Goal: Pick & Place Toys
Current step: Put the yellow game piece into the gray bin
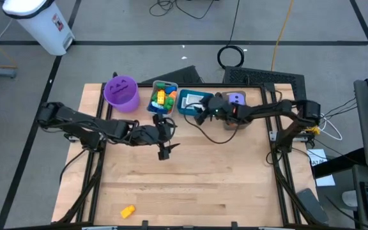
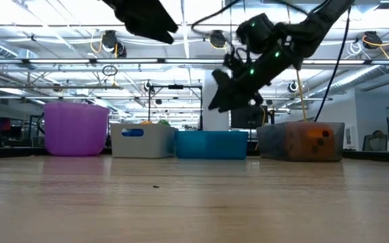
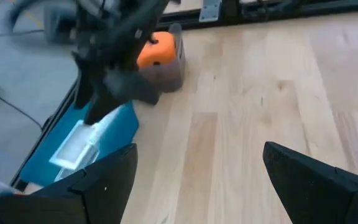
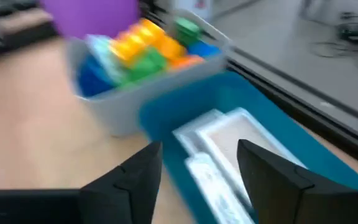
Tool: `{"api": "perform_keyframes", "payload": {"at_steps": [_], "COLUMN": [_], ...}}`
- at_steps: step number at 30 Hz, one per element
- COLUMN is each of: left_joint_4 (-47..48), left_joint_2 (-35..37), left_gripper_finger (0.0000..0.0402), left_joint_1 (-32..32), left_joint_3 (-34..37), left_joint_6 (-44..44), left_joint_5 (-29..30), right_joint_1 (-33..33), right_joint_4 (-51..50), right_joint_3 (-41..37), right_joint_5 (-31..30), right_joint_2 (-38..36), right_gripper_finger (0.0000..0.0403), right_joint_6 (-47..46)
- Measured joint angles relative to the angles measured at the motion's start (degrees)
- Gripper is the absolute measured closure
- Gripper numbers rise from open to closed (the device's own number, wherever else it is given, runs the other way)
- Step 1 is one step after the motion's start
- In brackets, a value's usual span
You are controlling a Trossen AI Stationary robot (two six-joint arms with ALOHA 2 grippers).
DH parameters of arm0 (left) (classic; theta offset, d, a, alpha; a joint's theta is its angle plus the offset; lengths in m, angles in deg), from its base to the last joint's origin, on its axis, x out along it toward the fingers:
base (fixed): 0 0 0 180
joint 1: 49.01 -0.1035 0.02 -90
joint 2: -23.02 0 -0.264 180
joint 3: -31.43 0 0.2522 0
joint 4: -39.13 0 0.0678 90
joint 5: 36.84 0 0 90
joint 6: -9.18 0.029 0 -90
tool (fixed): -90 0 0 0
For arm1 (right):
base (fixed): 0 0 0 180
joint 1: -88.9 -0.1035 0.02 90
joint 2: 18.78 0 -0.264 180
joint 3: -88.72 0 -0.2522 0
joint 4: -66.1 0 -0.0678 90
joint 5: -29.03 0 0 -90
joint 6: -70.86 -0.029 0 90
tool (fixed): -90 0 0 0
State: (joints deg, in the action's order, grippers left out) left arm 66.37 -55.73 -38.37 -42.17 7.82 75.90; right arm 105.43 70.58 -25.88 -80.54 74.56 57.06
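My right gripper (image 4: 199,149) hangs open over the teal bin (image 1: 192,102), just above the white cards (image 4: 229,140) that lie flat in it; its fingers hold nothing. Left of that bin stands the grey bin (image 4: 123,106), heaped with coloured bricks (image 4: 148,46). The brown bin (image 1: 236,115) on the right holds a purple die (image 1: 236,99) and an orange die (image 3: 155,48). One yellow brick (image 1: 127,211) lies on the table near its front edge. My left gripper (image 1: 166,148) hovers open over bare wood in front of the grey bin.
A purple bucket (image 1: 121,92) stands at the far left of the row of bins along the table's far edge. A black cable (image 1: 209,135) loops below the right arm. Bare wood stretches from the bins to the near edge.
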Motion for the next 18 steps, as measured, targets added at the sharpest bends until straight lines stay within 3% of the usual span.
{"api": "perform_keyframes", "payload": {"at_steps": [7, 11, 15, 18], "left_joint_4": [11.5, 17.9, 23.4, 23.8], "left_joint_2": [5.2, 6.9, 6.7, 5.4], "left_gripper_finger": [0.0046, 0.0046, 0.0046, 0.0046], "left_joint_1": [1.1, 4.1, 9.4, 14.1], "left_joint_3": [0.0, -0.1, 0.0, 1.2], "left_joint_6": [-7.1, -13.3, -21.2, -26.3], "left_joint_5": [-1.5, -4.8, -5.1, -4.6], "right_joint_1": [-2.0, -6.4, -13.7, -19.8], "right_joint_4": [-1.4, 4.7, 14.1, 20.8], "right_joint_3": [-0.1, -3.0, -7.9, -11.8], "right_joint_5": [15.6, 22.9, 23.4, 17.5], "right_joint_2": [-7.1, -8.0, -7.1, -5.9], "right_gripper_finger": [0.0186, 0.0184, 0.0187, 0.0192], "right_joint_6": [-2.6, -8.3, -10.8, -10.6]}}
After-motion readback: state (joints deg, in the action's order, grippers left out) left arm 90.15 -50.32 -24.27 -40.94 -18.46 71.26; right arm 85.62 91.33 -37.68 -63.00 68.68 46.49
